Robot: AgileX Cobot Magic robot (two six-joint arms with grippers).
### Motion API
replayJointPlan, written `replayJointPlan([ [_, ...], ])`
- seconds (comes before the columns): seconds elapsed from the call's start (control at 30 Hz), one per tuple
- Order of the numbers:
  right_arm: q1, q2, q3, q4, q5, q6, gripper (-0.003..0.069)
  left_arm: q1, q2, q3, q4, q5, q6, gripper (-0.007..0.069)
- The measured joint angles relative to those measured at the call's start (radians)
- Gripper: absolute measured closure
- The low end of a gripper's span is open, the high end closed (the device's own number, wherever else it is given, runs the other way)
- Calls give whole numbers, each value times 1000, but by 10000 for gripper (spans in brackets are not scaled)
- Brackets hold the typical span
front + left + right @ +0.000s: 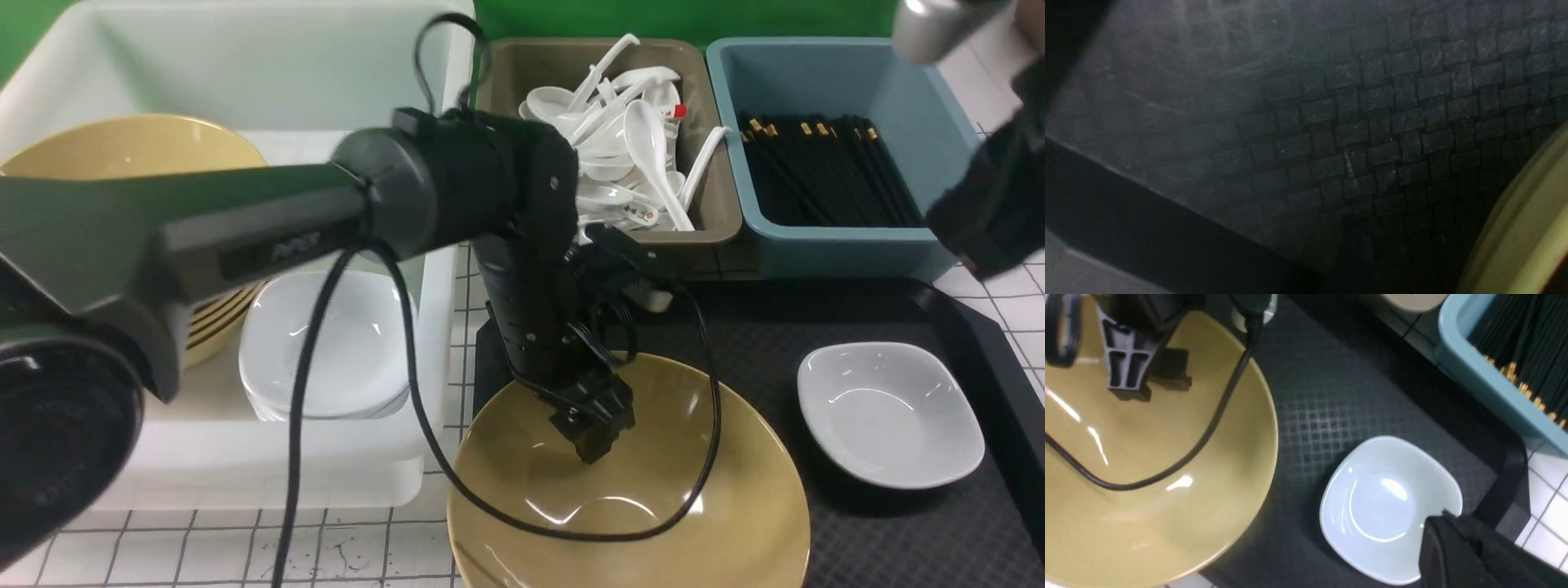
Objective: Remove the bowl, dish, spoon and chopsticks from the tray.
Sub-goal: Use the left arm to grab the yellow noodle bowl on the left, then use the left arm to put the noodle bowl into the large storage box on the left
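Note:
The mustard-yellow bowl (653, 506) sits at the left end of the black tray (816, 318). My left gripper (592, 429) reaches down over the bowl's far rim, open. One of its fingers (1124, 371) stands inside the bowl and the other is hidden. The left wrist view shows only tray texture (1372, 122) and the bowl's outer wall (1527, 228). The small white dish (890, 412) lies on the tray's right part. My right gripper (1443, 516) hovers over the dish's (1384, 506) edge, shut and empty. No spoon or chopsticks show on the tray.
A white tub (245, 73) at the left holds stacked yellow bowls (122, 147) and white dishes (343, 343). Behind the tray, an olive bin (710, 220) holds several white spoons and a blue bin (816, 237) several black chopsticks. The left arm's cable loops into the bowl.

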Motion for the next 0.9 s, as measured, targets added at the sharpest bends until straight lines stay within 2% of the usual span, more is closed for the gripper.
replayJointPlan([
  [0.03, 0, -10, 14, 0, -7, 0, 622, -9, 0, -1, 18, 0, -14, 290],
  [0.07, 0, -20, 24, 2, -9, 0, 622, -22, -5, -10, 42, 16, -29, 381],
  [0.1, 0, -20, 24, 5, -9, 0, 622, -22, -6, -12, 42, 20, -29, 391],
  [0.17, 0, -20, 24, 16, -13, -4, 622, -30, -35, -38, 30, 64, -51, 500],
  [0.2, 0, -20, 24, 17, -13, -5, 622, -30, -38, -38, 29, 68, -53, 509],
  [0.23, 4, -20, 24, 26, -15, -11, 622, -35, -66, -58, 30, 92, -63, 571],
  [0.33, 46, -20, 21, 31, -22, -15, 622, -15, -141, -81, 43, 120, -74, 620],
  [0.43, 106, -12, -10, 35, -31, -15, 622, 40, -237, -82, 40, 135, -76, 620],
  [0.63, 282, 74, -206, 32, -40, -15, 622, 384, -458, -86, -144, 190, -77, 620],
  [0.7, 327, 122, -289, 31, -35, -16, 622, 542, -510, -88, -218, 194, -77, 620],
  [0.73, 358, 166, -353, 30, -24, -31, 622, 710, -533, -89, -275, 195, -77, 620],
  [0.77, 361, 170, -365, 30, -23, -34, 622, 729, -536, -89, -288, 195, -77, 620],
  [0.9, 390, 227, -432, 29, -9, -75, 622, 1034, -522, -89, -378, 190, -77, 620],
])
